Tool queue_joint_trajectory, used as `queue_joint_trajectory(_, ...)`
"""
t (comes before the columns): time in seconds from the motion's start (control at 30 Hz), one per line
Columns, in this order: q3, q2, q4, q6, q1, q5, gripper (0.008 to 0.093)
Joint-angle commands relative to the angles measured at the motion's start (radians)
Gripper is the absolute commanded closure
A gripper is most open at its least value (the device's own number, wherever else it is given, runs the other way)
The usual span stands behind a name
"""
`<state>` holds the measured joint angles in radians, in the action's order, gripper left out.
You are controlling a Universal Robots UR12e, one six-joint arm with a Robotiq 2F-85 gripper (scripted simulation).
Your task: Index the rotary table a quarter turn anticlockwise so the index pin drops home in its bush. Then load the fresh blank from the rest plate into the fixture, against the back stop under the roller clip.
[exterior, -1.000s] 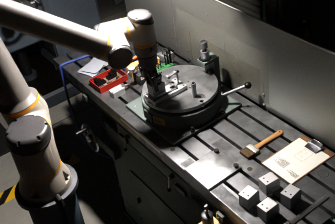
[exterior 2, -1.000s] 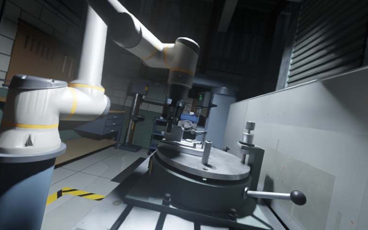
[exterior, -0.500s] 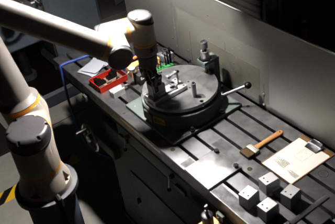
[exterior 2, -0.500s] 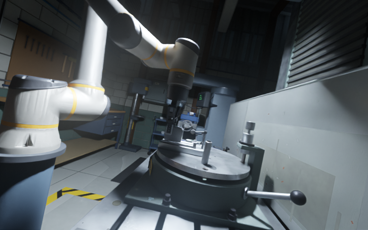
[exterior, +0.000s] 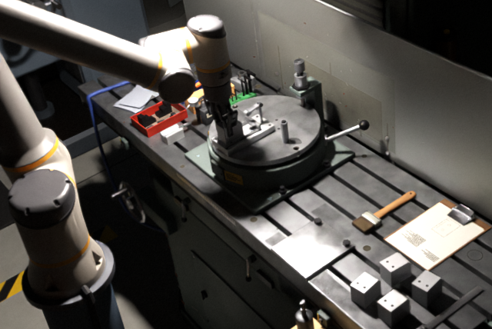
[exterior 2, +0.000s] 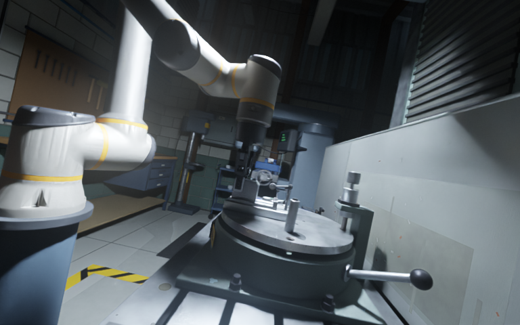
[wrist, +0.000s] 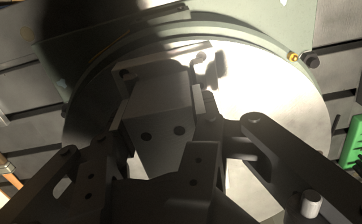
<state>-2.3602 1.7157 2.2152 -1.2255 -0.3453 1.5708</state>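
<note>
The fresh blank (wrist: 158, 118), a grey metal block with two small holes in its near face, sits at the front end of the fixture (exterior: 248, 129) on the rotary table (exterior: 274, 134). The fixture's roller clip (exterior: 256, 111) rises just behind the block. An upright post (exterior: 284, 131) stands on the table top, and the index pin (exterior: 299, 73) stands in its bracket at the table's back edge. The table's handle (exterior: 347, 130) with a black ball points right. My gripper (exterior: 228, 129) reaches straight down at the table's left front and is closed on the blank.
A grey splash wall (exterior: 357, 71) runs behind the bench. Left of the table lie a red tray (exterior: 159, 117), a white block and a green rack (exterior: 242, 97). To the right lie a brush (exterior: 381, 212), a clipboard (exterior: 435, 234) and four spare blocks (exterior: 393, 281).
</note>
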Motion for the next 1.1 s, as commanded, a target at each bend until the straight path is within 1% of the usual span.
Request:
queue_joint_trajectory(0.0,0.001,0.0,0.001,0.0,0.0,0.0,0.0934)
queue_joint_trajectory(1.07,-0.001,-0.011,0.015,-0.001,0.001,0.0,0.0934)
